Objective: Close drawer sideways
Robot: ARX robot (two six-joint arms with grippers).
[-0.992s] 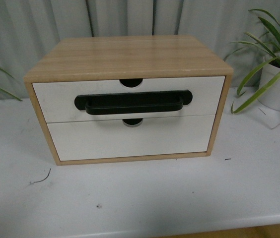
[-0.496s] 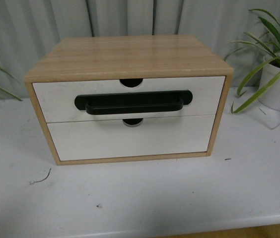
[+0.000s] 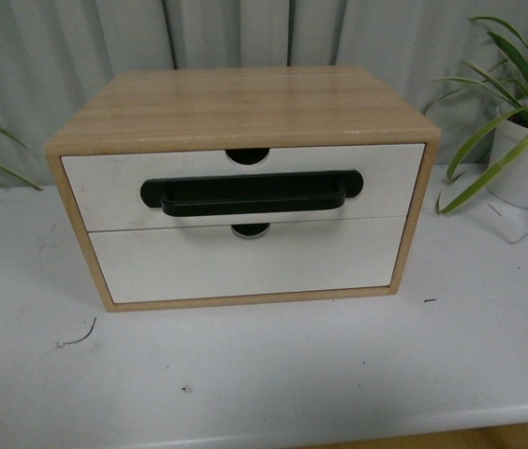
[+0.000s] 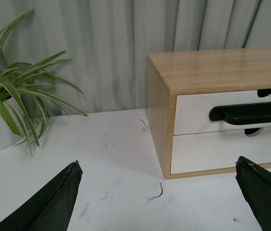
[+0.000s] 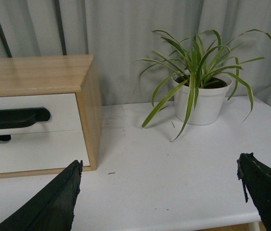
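A light wood cabinet point(image 3: 236, 103) stands on the white table point(image 3: 273, 374). Its upper drawer point(image 3: 386, 178) has a white front, a long black bar handle point(image 3: 250, 195) and a semicircular notch point(image 3: 247, 155) in its top edge. Its front looks level with the cabinet frame. Below it sits a plain white drawer front point(image 3: 245, 262) without a handle. Neither gripper shows in the front view. My left gripper point(image 4: 157, 192) is open and empty over the table, in front of the cabinet's left corner point(image 4: 162, 120). My right gripper point(image 5: 159, 192) is open and empty off the cabinet's right side point(image 5: 94, 115).
A potted plant in a white pot point(image 3: 526, 164) stands right of the cabinet, also in the right wrist view point(image 5: 200, 103). Another plant point(image 4: 10, 106) stands to the left. A grey curtain point(image 3: 245, 33) hangs behind. A small dark wire scrap point(image 3: 79, 339) lies on the table.
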